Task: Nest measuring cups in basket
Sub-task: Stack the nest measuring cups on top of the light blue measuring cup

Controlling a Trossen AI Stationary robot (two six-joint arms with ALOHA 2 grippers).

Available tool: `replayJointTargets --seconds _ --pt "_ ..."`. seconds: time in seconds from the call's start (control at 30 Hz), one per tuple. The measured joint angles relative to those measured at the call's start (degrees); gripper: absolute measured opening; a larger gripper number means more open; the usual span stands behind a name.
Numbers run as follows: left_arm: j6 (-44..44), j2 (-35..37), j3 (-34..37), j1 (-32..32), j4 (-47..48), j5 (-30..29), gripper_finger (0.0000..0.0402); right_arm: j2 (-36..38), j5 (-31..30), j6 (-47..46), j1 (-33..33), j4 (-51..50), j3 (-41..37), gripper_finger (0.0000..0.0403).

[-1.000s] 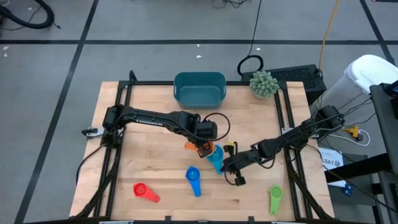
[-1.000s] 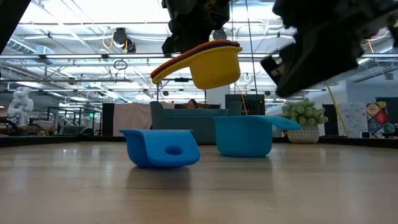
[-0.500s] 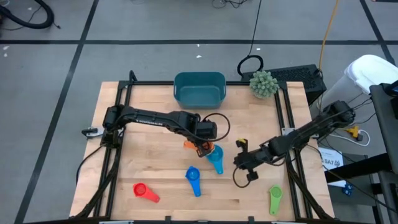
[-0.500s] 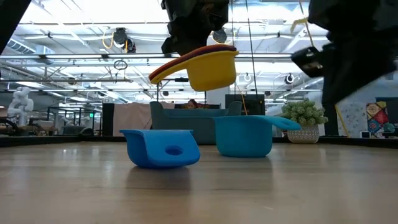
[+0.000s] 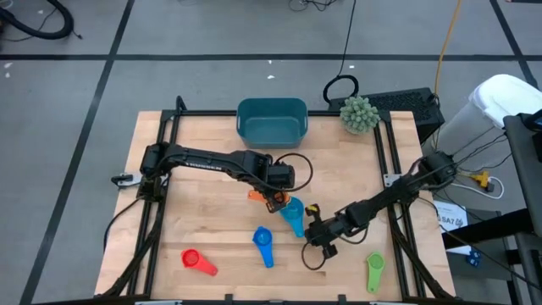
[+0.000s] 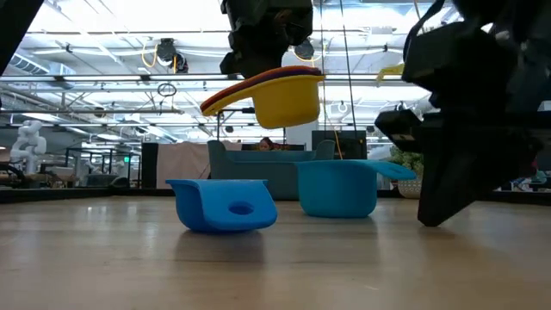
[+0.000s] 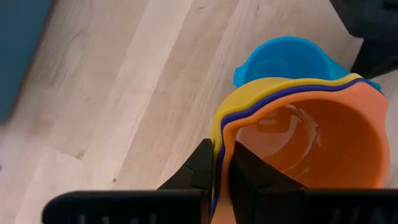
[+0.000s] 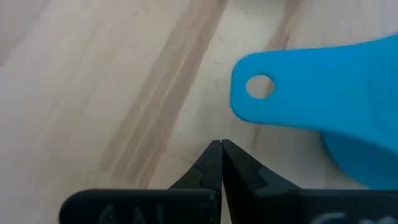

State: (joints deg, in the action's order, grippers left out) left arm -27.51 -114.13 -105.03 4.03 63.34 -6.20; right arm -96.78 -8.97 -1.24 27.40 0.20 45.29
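We have the left hand (image 5: 273, 200) near the middle of the tabletop (image 5: 203, 229), pinched tight on the rim of a nested stack (image 6: 277, 93): orange inside, a dark blue sliver, yellow outside. In the low view the stack hangs clear of the wood, tilted, with its handles sticking out to the left. It sits above and just left of the teal cup (image 5: 293, 217), which stands upright. We judge the stack is carried there so it can be lowered into that wider cup, building the nest before anything goes to the basket (image 5: 271, 121), which waits well apart at the far edge.

The right hand (image 5: 315, 234) is low, just right of the teal cup, its fingers (image 8: 219, 163) pressed fully together and gripping nothing. In its wrist view the cup's flat handle (image 8: 298, 81), with its hanging hole, lies just ahead of the fingertips; whether they touch it we cannot quite tell. Our guess is that it is there to steady or nudge the cup.

Loose on the near side lie a blue cup (image 5: 264, 243) with its mouth up, a red cup (image 5: 196, 260) to the left and a green cup (image 5: 374, 270) to the right.
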Motion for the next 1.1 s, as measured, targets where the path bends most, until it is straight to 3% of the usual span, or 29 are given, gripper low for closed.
replayJointTargets --seconds 0.3,0.7,1.1 --pt "-0.24 0.00 0.00 0.00 -0.06 0.00 0.0024 -0.86 -2.84 9.79 -2.23 1.76 8.04 0.0000" --pt "0.09 0.00 0.00 -0.15 0.03 -0.11 0.0024 3.13 -3.65 2.89 -1.22 -20.15 9.21 0.0000" --pt "-15.36 0.00 0.00 4.20 -7.37 -3.14 0.0024 20.35 -22.86 -6.85 0.42 -42.52 9.25 0.0000"
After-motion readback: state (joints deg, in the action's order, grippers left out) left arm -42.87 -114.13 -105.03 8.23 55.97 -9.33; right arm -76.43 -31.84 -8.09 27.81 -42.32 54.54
